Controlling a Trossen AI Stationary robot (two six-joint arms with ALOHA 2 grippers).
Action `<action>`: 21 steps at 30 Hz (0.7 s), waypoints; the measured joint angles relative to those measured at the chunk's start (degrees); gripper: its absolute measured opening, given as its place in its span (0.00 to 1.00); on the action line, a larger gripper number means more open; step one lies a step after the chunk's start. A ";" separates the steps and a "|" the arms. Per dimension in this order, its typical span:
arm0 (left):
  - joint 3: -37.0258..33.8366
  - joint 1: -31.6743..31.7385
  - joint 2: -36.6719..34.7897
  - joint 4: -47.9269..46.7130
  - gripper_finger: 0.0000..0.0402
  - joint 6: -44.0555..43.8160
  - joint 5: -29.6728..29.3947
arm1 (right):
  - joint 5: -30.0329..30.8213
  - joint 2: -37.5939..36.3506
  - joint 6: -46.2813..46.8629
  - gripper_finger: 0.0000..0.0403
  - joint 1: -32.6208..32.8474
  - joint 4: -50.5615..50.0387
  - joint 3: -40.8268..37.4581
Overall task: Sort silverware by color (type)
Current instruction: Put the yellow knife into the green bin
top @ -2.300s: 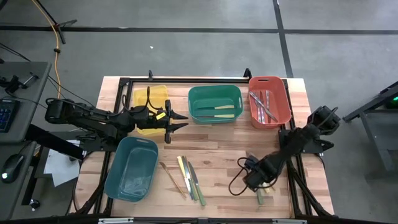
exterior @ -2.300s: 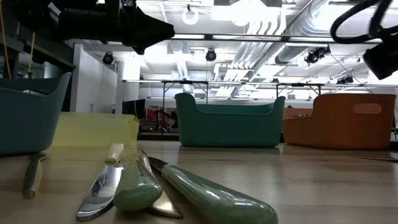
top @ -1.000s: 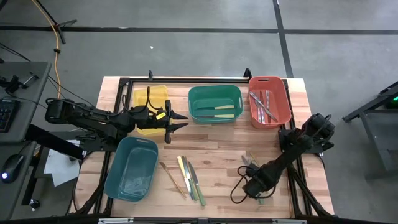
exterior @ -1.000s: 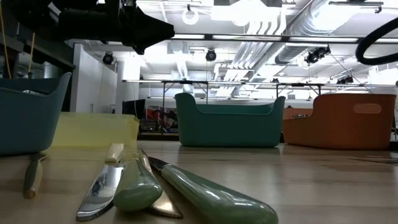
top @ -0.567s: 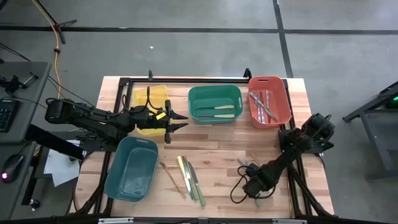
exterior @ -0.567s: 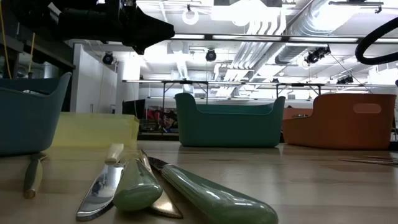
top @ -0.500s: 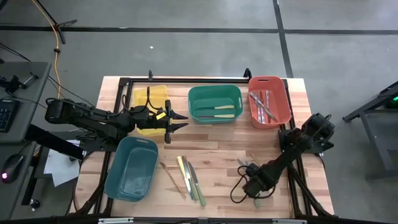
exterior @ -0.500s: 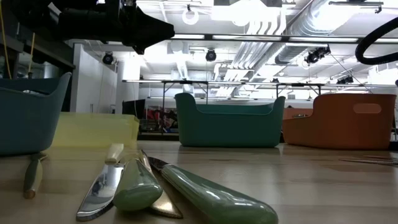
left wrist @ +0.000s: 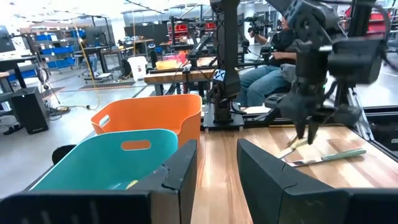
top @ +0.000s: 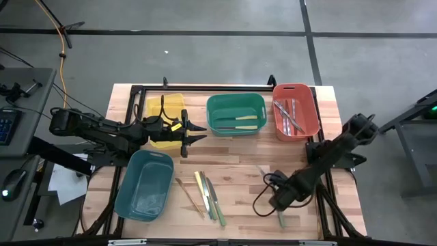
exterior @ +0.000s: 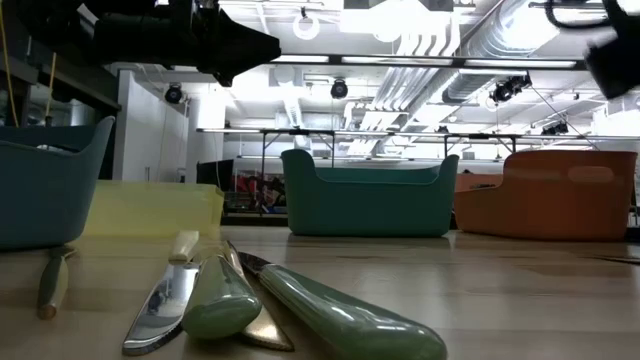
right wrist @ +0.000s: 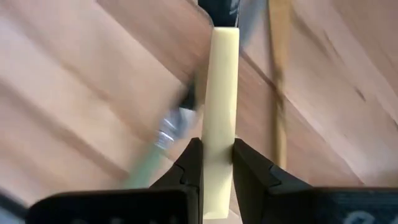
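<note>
My right gripper (top: pixel 272 183) is over the table's near right part, shut on a pale-yellow-handled utensil (right wrist: pixel 222 93) whose dark far end points away from the fingers. Under it a green-handled utensil (right wrist: pixel 146 168) and a thin wooden one (right wrist: pixel 280 81) lie flat on the table. My left gripper (top: pixel 198 133) is open in the air between the yellow bin (top: pixel 149 102) and the green bin (top: pixel 235 98), touching nothing. More silverware (top: pixel 207 195) lies in a loose row at the near middle. Other pieces lie in the green and red bins. My right gripper pinches the pale yellow handle (right wrist: pixel 222 149) between its two fingers (right wrist: pixel 189 165), which lie along the handle. The utensil sticks out ahead of the fingers. In the left wrist view it hangs slanted below the gripper (left wrist: pixel 308 127), above the green-handled knife (left wrist: pixel 333 155) on the table.
The red bin (top: pixel 295 87) stands at the far right, the teal bin (top: pixel 147 198) at the near left. A green-handled piece (top: pixel 280 219) lies near the front edge by the right arm's looped cable (top: pixel 259 201). Bare wood lies between the bins and the near row.
My right gripper has risen from the utensils on the near right of the table and drawn slightly toward the far edge, carrying the pale-yellow-handled utensil up with it. The green-handled and wooden pieces stay on the table.
</note>
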 joint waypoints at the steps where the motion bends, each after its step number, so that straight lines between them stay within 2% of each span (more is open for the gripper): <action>1: 0.00 0.00 0.00 -0.02 0.25 0.00 0.01 | 1.90 -0.89 -0.85 0.10 -0.18 1.34 0.00; 5: 0.00 0.00 0.00 0.44 0.25 0.00 0.01 | 7.84 -2.25 -5.92 0.10 -2.14 7.97 0.07; 8: 0.02 0.00 -0.04 1.56 0.25 0.00 0.03 | 10.80 -1.05 -13.16 0.10 -4.88 13.23 0.07; 16: 0.02 -0.01 -1.00 1.28 0.25 -0.20 3.06 | 22.24 1.68 -42.19 0.10 -16.51 33.56 0.11; 21: 0.02 -0.01 -6.02 -3.47 0.25 -4.32 4.41 | 27.23 1.72 -55.87 0.10 -23.43 38.99 0.11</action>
